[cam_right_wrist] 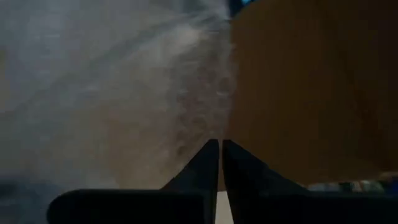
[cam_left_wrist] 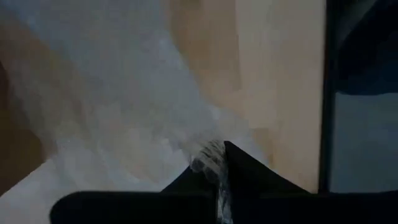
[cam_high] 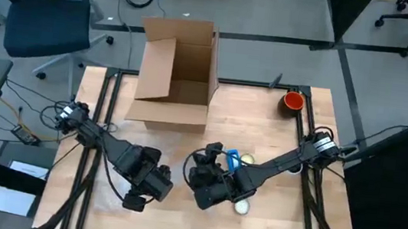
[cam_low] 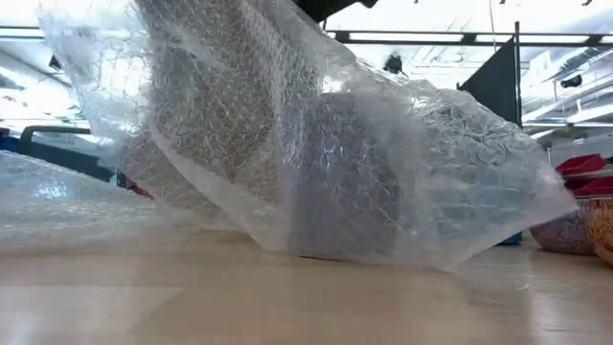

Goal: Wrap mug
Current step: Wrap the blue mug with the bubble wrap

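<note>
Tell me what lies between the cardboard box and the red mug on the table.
In the high view, only bare wooden tabletop lies between the open brown cardboard box and the red mug at the table's far right corner.

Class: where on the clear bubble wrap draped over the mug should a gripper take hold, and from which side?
Grip the clear bubble wrap sheet at its loose flat edge lying on the wooden table, coming in low from the side. Probably easiest: there it is thin and free, while the middle bulges over the dark mug.
</note>
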### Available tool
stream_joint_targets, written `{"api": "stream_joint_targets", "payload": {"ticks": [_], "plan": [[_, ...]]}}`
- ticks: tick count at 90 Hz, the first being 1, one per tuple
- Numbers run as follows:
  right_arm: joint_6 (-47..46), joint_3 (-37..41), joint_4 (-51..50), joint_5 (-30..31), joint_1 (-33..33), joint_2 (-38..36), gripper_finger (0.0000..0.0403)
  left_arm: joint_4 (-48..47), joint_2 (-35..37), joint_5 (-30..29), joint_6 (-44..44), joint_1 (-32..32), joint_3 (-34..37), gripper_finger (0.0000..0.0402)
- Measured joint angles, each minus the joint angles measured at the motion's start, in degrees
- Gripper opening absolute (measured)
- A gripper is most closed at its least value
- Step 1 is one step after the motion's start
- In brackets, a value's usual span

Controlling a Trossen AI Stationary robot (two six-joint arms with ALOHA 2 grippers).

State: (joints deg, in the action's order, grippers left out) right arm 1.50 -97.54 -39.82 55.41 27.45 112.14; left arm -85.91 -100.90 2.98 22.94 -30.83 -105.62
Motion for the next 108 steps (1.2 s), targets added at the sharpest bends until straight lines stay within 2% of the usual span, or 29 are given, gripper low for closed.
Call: {"api": "stream_joint_targets", "payload": {"ticks": [16,27,38,55,74,93,108], "plan": [[-7.6,0.0,-9.9,-1.7,0.3,0.0,0.0,4.3,-0.5,3.8,1.6,0.1,0.0,0.0],[-11.6,0.0,-15.0,-1.6,0.4,-0.1,0.0,1.7,-2.1,2.0,1.5,1.5,0.1,0.0],[-13.4,0.0,-15.6,-2.8,2.8,-1.6,0.0,0.5,-2.8,-0.5,-0.2,4.2,0.3,0.0],[-21.2,0.0,-12.6,-7.3,8.3,-5.9,0.0,-0.3,-2.9,-2.6,-1.5,8.9,0.9,0.0],[-19.3,0.5,-3.6,-13.3,12.0,-5.4,0.0,-1.2,-2.9,-4.8,-1.6,13.4,0.9,0.0],[-17.4,7.2,5.3,-17.5,8.8,-4.0,0.0,-1.9,-2.9,-4.9,-1.6,15.7,0.9,0.0],[-17.4,12.7,5.1,-18.4,4.1,-4.0,0.0,-4.1,-2.9,-4.7,-0.9,15.3,0.9,0.0]]}}
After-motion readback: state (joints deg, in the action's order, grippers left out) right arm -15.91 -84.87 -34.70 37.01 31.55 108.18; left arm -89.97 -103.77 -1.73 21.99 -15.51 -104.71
